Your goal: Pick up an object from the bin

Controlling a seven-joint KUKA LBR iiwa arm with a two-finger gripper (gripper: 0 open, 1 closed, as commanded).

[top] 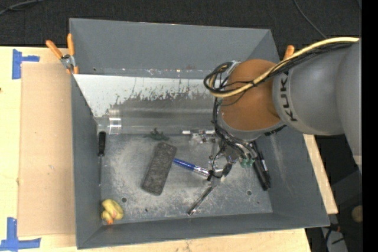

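Grey bin [177,56] - arm [319,91] dips low from the right, probably because the items lie flat on the floor. Grey block [158,168] mid-floor, blue pen [188,166] just beside it. Gripper [217,169] sits at the pen's right end - open or closed, can't tell.

Gripper [217,173] over blue pen [188,166], bin [177,50] ctr-right

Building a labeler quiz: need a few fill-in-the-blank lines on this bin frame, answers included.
1. The yellow toy duck sits in the bin's near corner on the view's ____ side.
2. The gripper hangs at one end of a ____ pen.
3. The flat block lying just left of that pen in the view is ____ in colour.

Missing words: left; blue; grey.
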